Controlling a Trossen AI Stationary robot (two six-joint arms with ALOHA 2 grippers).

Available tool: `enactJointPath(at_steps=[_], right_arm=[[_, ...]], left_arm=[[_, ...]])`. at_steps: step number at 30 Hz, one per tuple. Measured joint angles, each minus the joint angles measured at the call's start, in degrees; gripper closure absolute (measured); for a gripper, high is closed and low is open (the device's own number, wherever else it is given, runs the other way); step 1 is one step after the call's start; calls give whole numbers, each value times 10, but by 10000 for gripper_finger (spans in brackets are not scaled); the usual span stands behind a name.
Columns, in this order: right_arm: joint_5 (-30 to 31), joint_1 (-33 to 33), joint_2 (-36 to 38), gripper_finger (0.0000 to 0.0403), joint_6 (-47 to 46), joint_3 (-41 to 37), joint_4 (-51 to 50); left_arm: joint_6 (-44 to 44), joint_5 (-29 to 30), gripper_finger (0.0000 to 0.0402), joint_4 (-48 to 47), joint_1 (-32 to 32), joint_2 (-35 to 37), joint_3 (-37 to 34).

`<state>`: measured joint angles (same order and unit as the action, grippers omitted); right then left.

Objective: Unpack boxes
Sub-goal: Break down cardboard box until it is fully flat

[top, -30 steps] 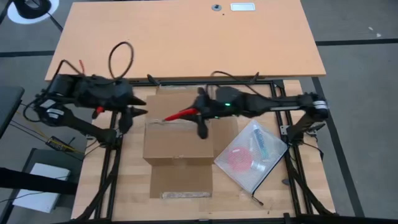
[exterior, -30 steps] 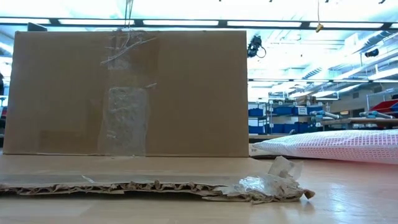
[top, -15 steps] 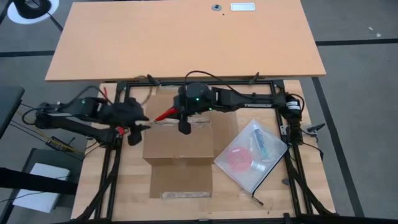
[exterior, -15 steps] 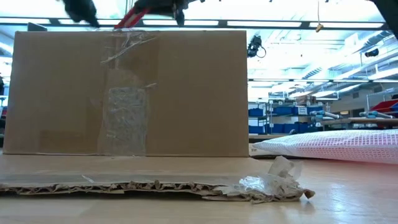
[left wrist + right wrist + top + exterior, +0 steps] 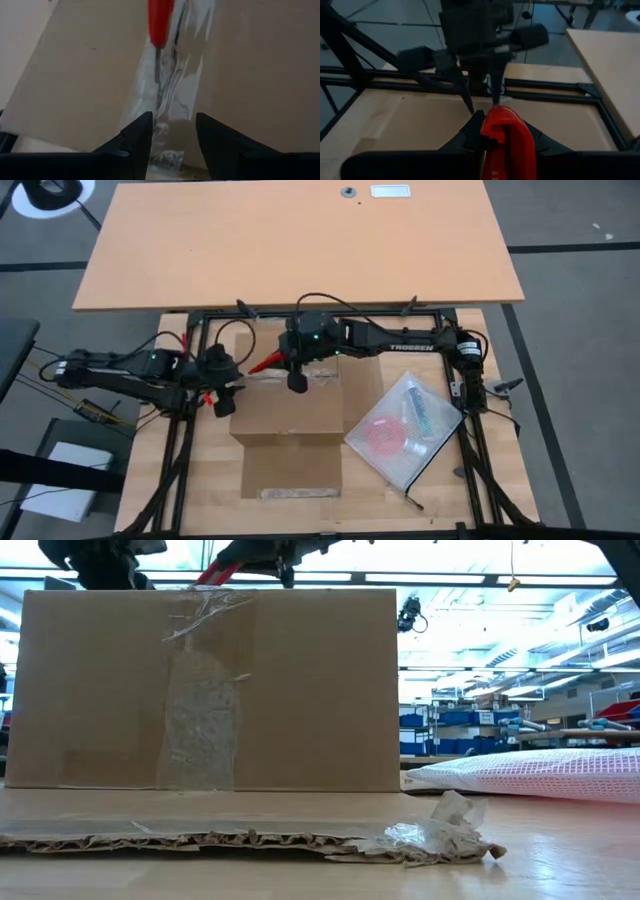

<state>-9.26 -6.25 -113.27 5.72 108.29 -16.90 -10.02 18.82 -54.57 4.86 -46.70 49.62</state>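
The plain brown corrugated cardboard carton (image 5: pixel 287 408) looks stiff and light; grip flap edges. Right claw (image 5: pixel 272 362), at twelve o'clock, clamps a red-handled cutter (image 5: pixel 268 363); left claw (image 5: pixel 171 131) gapes at nine.

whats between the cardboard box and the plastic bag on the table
Only a bare strip of wooden table: in the high view the box and the clear bag lie side by side, nearly touching.
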Motion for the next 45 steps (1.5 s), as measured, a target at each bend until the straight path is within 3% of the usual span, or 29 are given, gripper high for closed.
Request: enactJointPath(at_steps=[7, 20, 27, 45], right_arm=[[5, 0, -2, 343, -14, -18, 29], [9, 2, -22, 343, -26, -18, 48], [9, 2, -27, 343, -28, -18, 46], [28, 3, -28, 344, -5, -17, -10]], left_arm=[[7, -37, 244, 32, -31, 1, -45], [71, -167, 270, 9, -145, 48, -31], [99, -147, 270, 92, -154, 43, -88], [109, -147, 270, 101, -154, 40, -90]])
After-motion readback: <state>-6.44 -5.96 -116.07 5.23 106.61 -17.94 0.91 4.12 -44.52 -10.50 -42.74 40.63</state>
